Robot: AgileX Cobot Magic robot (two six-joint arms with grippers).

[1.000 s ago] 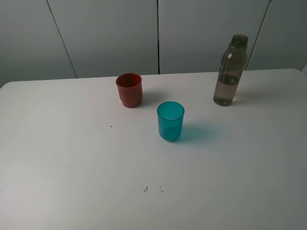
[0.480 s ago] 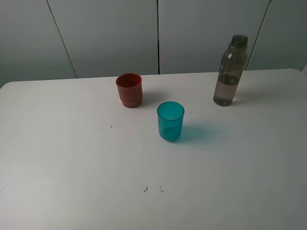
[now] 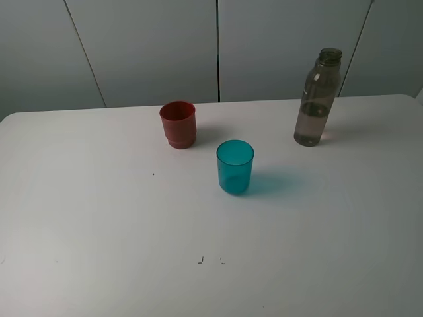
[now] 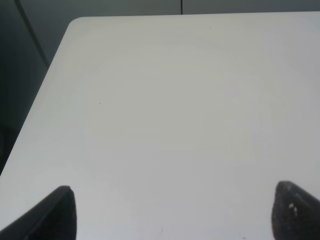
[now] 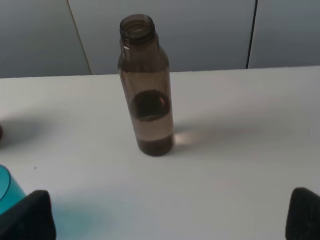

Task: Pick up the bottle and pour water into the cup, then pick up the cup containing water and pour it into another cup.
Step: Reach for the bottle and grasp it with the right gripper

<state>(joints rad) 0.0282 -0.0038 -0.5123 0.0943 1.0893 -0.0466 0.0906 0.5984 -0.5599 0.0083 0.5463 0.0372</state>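
A tall smoky grey-brown bottle with no cap stands upright at the back right of the white table, partly filled with water; the right wrist view shows the bottle ahead of my right gripper. That gripper is open, its dark fingertips wide apart and holding nothing. The teal translucent cup stands near the table's middle, and its rim shows by the right gripper. The red cup stands behind it to the left. My left gripper is open over bare table.
The white table ends at a rounded far-left corner. Grey wall panels rise behind the table. Small dark marks dot the near tabletop. Neither arm shows in the high view.
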